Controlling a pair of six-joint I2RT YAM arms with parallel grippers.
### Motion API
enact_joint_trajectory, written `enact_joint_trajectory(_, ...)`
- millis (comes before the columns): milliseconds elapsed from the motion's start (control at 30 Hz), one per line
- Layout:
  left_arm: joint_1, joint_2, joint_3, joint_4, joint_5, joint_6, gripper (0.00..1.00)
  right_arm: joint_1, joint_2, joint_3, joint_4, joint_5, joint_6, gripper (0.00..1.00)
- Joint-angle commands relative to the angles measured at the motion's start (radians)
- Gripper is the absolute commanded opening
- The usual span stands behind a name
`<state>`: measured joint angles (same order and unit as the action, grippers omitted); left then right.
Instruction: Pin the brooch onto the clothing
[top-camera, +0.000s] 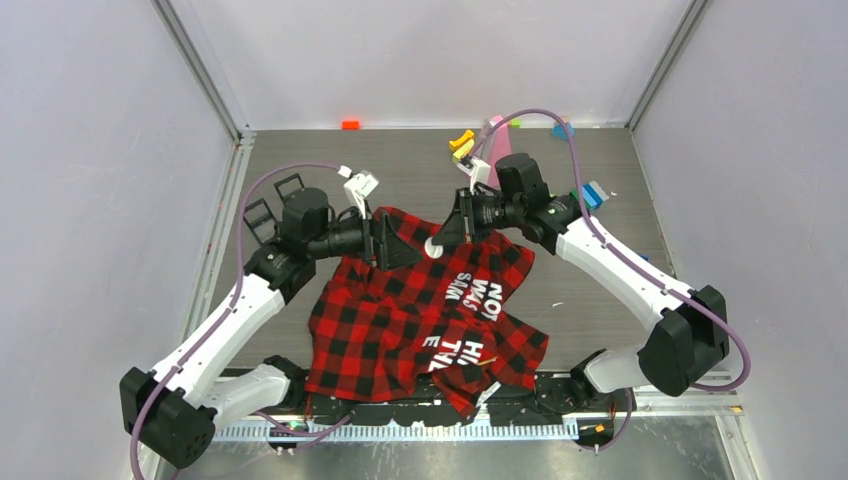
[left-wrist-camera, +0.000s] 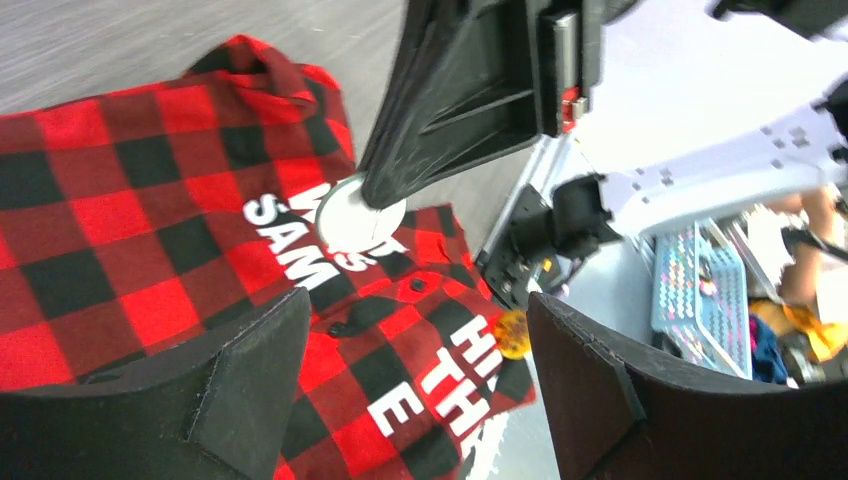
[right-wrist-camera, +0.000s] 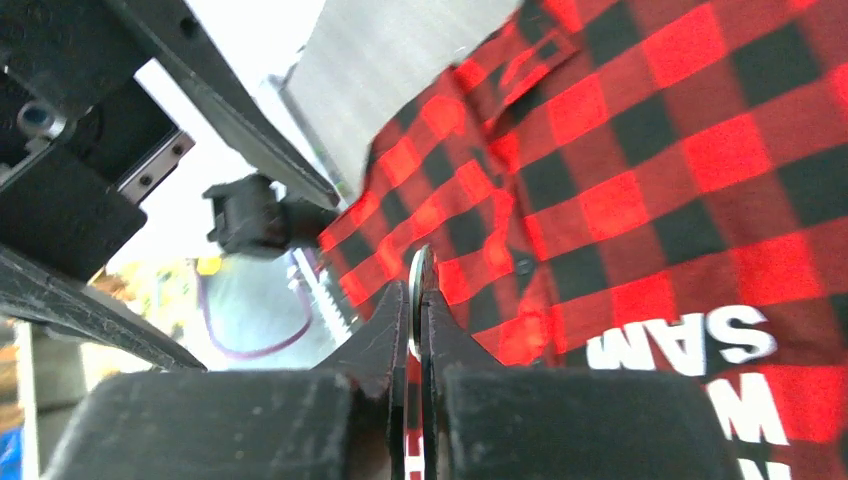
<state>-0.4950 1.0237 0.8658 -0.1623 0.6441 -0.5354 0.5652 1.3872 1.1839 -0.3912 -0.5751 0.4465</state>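
The red-and-black check shirt (top-camera: 400, 320) with white lettering lies crumpled on the table between both arms. My right gripper (top-camera: 450, 232) is shut on the brooch (top-camera: 434, 246), a thin round white disc, and holds it well above the shirt's upper part. In the right wrist view the brooch (right-wrist-camera: 421, 283) stands edge-on between the closed fingers, over the shirt (right-wrist-camera: 650, 150). My left gripper (top-camera: 397, 243) is open and empty, facing the right one over the shirt. In the left wrist view the brooch (left-wrist-camera: 357, 215) hangs over the lettering on the shirt (left-wrist-camera: 120, 210), beyond my fingers (left-wrist-camera: 240, 380).
Small coloured blocks lie at the back: orange (top-camera: 350, 124), yellow (top-camera: 462, 146), blue (top-camera: 594, 194). Black frames (top-camera: 268, 208) lie at back left. A small yellow round piece (left-wrist-camera: 513, 334) sits at the shirt's hem. Walls enclose the table.
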Motion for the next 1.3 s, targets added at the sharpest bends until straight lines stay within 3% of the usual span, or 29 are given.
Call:
enact_joint_trajectory(0, 0.003, 0.005, 0.101, -0.160, 0.205, 0.125, 0.82, -0.002, -0.015, 0.028, 0.066, -0.329, 0.027, 0.01)
enact_joint_trajectory(167, 0.003, 0.028, 0.118, -0.200, 0.295, 0.169, 0.78, -0.001, 0.013, 0.022, 0.089, -0.449, 0.067, 0.01)
enact_joint_trajectory(533, 0.003, 0.077, 0.142, -0.226, 0.350, 0.194, 0.42, 0.033, 0.038, 0.033, 0.094, -0.540, 0.083, 0.01)
enact_joint_trajectory(733, 0.003, 0.087, 0.137, -0.213, 0.371, 0.187, 0.40, 0.048, 0.062, 0.054, 0.046, -0.546, 0.045, 0.01)
enact_joint_trajectory(833, 0.001, 0.093, 0.134, -0.205, 0.379, 0.184, 0.34, 0.051, 0.074, 0.063, 0.021, -0.543, 0.025, 0.01)
enact_joint_trajectory(900, 0.001, 0.096, 0.132, -0.199, 0.390, 0.179, 0.22, 0.052, 0.079, 0.068, 0.016, -0.540, 0.021, 0.01)
enact_joint_trajectory(967, 0.001, 0.097, 0.124, -0.183, 0.407, 0.170, 0.04, 0.053, 0.076, 0.071, 0.017, -0.529, 0.017, 0.02)
enact_joint_trajectory(1000, 0.001, 0.095, 0.119, -0.175, 0.415, 0.165, 0.00, 0.053, 0.067, 0.072, 0.020, -0.507, 0.014, 0.10)
enact_joint_trajectory(1100, 0.001, 0.080, 0.102, -0.148, 0.411, 0.153, 0.00, 0.047, 0.041, 0.066, 0.032, -0.454, -0.003, 0.28)
enact_joint_trajectory(1133, 0.001, 0.072, 0.093, -0.131, 0.394, 0.144, 0.00, 0.044, 0.027, 0.062, 0.048, -0.424, -0.001, 0.39)
enact_joint_trajectory(1267, 0.002, 0.035, 0.065, -0.044, 0.306, 0.082, 0.00, 0.018, -0.035, -0.008, 0.214, -0.364, 0.081, 0.53)
